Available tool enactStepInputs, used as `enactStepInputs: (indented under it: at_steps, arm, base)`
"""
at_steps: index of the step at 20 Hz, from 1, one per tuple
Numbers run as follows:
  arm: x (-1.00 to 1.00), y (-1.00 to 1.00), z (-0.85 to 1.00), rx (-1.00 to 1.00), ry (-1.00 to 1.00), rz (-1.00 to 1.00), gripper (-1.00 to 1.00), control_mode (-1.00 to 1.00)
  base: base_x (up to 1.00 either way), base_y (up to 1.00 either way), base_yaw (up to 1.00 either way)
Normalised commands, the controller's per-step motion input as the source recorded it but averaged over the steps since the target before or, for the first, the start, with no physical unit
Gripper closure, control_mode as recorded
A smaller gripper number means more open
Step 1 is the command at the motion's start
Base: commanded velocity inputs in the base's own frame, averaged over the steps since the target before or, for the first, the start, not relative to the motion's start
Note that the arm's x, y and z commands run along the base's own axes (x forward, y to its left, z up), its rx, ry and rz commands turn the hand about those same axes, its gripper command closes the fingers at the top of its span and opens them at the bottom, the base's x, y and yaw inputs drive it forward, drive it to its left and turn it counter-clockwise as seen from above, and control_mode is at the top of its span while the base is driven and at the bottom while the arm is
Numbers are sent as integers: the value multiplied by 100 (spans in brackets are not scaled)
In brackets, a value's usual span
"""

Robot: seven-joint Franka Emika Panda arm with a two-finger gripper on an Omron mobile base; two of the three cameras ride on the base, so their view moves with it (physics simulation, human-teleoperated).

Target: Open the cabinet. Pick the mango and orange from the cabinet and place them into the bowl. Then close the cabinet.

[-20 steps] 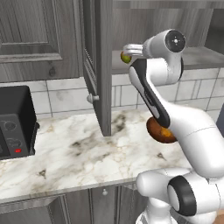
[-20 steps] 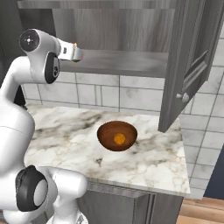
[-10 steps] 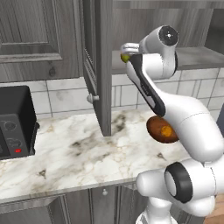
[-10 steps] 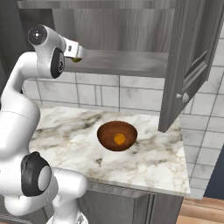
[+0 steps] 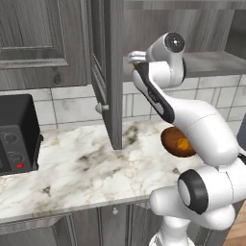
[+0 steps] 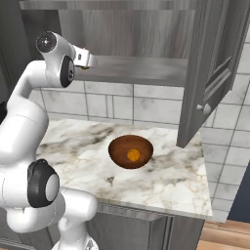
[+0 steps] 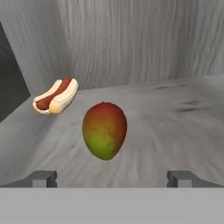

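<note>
A: Where is the pincer, and what is it doing?

B: The pincer [image 7: 112, 179] reaches into the open cabinet [image 6: 146, 68] at shelf height. Its two dark fingertips [image 7: 41, 178] stand far apart, released, gripping nothing.

A: What lies straight ahead of it?

B: The mango [image 7: 105, 130], egg-shaped, red on top and green below. It lies on the grey shelf just ahead of the pincer, centred between the fingertips and not touching either one.

A: Anything else on that shelf?

B: A hot dog in a bun [image 7: 56, 95] lies beyond the mango, to the pincer's left in the hand view, near the side wall and apart from the mango.

A: How do the cabinet doors stand?

B: Both swing wide open. From the left base view, one door [image 5: 106, 72] juts edge-on toward the camera, left of the pincer [image 5: 135, 57], its small round knob [image 5: 100, 108] showing. From the right base view, the other door [image 6: 207, 73] hangs open well off to the right of the pincer [image 6: 88, 59].

A: And the bowl?

B: The brown wooden bowl [image 6: 117, 152] sits on the marble counter [image 6: 166, 180], well below the pincer. The orange [image 6: 133, 155] already lies inside it.

A: What else is on the counter?

B: A black toaster oven [image 5: 14, 134] stands at the far left in the left base view, well apart from the pincer.
</note>
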Motion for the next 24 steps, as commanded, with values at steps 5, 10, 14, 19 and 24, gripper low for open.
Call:
enactStepInputs:
  at_steps: [5,10,14,19,24]
  arm:
    - [24,4,-10,0,0,0,-100,-100]
    - [20,0,0,0,0,0,-100,-100]
    - [27,0,0,0,0,0,-100,-100]
    - [34,0,0,0,0,0,-100,-100]
    - [41,0,-4,0,0,0,-100,-100]
  base:
    - [0,0,0]
    - [0,0,0]
    - [0,0,0]
    - [0,0,0]
    - [0,0,0]
